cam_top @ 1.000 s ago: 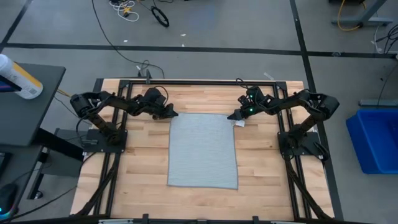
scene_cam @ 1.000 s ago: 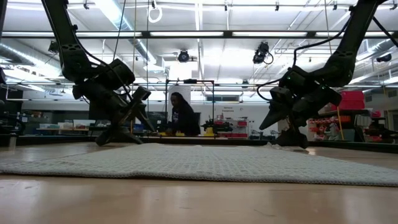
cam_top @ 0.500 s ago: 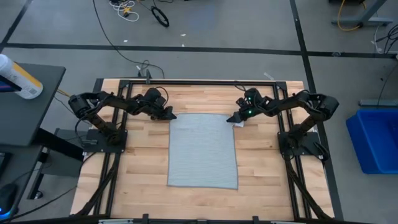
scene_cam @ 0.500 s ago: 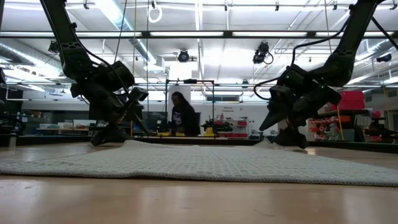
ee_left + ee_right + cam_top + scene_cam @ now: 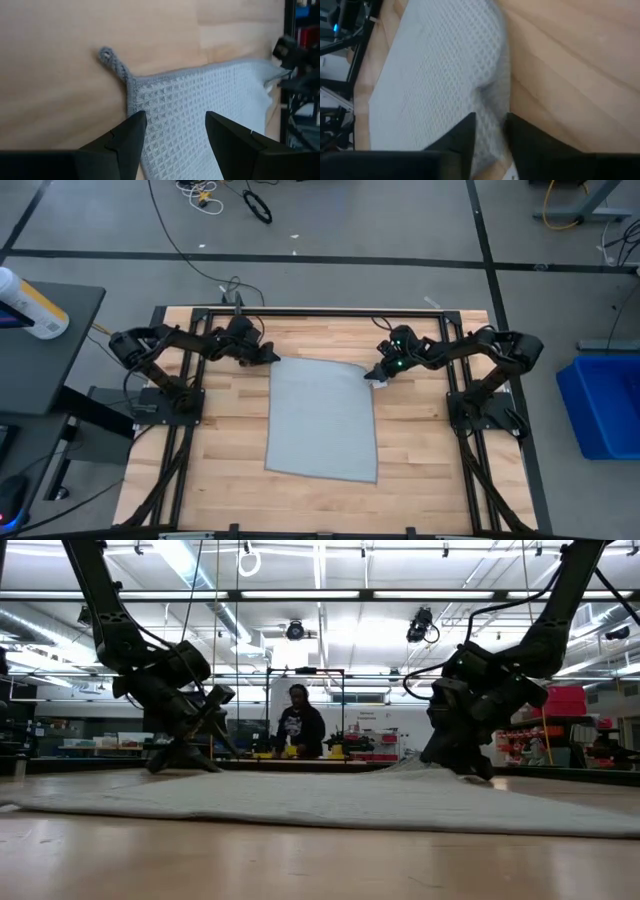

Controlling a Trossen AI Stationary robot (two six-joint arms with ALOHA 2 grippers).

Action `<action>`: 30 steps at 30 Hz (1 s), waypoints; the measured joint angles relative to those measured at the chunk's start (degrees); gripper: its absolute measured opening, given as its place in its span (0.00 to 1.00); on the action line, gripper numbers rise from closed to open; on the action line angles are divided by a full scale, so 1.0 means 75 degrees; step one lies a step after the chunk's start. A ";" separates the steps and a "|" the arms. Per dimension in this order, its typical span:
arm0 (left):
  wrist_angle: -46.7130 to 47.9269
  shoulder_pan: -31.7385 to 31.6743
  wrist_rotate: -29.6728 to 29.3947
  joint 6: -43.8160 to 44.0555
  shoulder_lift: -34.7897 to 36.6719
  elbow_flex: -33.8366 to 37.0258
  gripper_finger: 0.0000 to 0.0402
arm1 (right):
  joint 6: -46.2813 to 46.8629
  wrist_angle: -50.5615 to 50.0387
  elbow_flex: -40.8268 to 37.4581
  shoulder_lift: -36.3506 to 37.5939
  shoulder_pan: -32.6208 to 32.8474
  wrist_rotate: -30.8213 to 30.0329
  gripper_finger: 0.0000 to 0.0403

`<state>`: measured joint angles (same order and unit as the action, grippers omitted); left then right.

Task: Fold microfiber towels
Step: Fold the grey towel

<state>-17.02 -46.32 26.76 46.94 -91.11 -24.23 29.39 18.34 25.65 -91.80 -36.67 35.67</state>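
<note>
The left gripper, jaws parted, straddles the towel's far-left corner near the bench's far edge. The grey-blue microfiber towel lies flat at mid-bench. The right gripper is part open at its far-right corner, which is slightly raised. No legible writing shows.

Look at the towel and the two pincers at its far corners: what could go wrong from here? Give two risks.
1. The left pincer is open astride the towel at its corner, not yet closed. It may pinch only the edge, or the corner's small loop, and slip off.
2. The right pincer is part open at the opposite corner, which already looks bunched and raised. If only that side lifts, the towel could skew further on the table, giving a crooked fold.
</note>
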 joint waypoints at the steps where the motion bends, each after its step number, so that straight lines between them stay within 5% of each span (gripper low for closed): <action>1: 0.0000 -0.0065 0.0052 0.0007 0.0000 0.0000 0.54 | 0.0028 0.0023 0.0007 -0.0036 -0.0002 0.0004 0.40; 6: -0.0026 -0.0199 0.0626 0.0034 0.0210 0.0031 0.54 | 0.0026 0.0049 0.0023 -0.0189 -0.0001 0.0140 0.69; 10: -0.0317 -0.0189 0.0871 0.0129 0.0770 0.0016 0.54 | -0.0038 0.0036 0.0023 -0.0232 -0.0006 0.0258 0.79; 22: 0.1380 -0.0988 0.0414 -0.0684 0.1116 0.0017 0.54 | 0.0014 0.0113 0.0009 -0.0246 -0.0049 0.0292 0.67; 30: 0.1477 -0.0982 0.0029 -0.0752 0.1119 0.0015 0.54 | 0.0082 0.0251 0.0006 -0.0255 -0.0049 0.0275 0.69</action>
<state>-5.94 -53.69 26.98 41.30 -82.72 -24.12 30.00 20.23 25.69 -93.71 -37.04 37.74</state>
